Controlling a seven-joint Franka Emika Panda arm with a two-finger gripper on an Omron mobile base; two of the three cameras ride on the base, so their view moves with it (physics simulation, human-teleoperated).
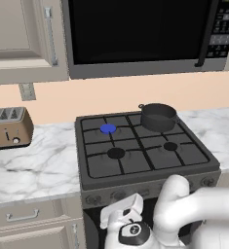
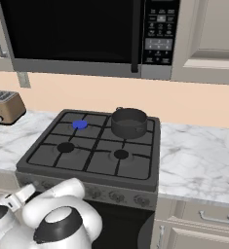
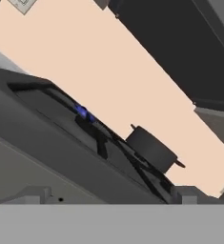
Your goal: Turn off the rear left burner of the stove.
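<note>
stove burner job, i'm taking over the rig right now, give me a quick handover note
Gripper: low in front of the stove, near the left knobs; whether its jaws are open or shut cannot be told, and it holds nothing that shows.
Rear left burner: blue disc lit, so it is on.
Pot: on the rear right burner.
Knobs: in a row on the stove front.
Done: arm brought down to the stove front.
Left: grip the rear left burner's knob and turn it until the blue goes out.

Glossy white rounded arm [image 1: 184, 209] with dark, seemingly black joint caps.
</note>
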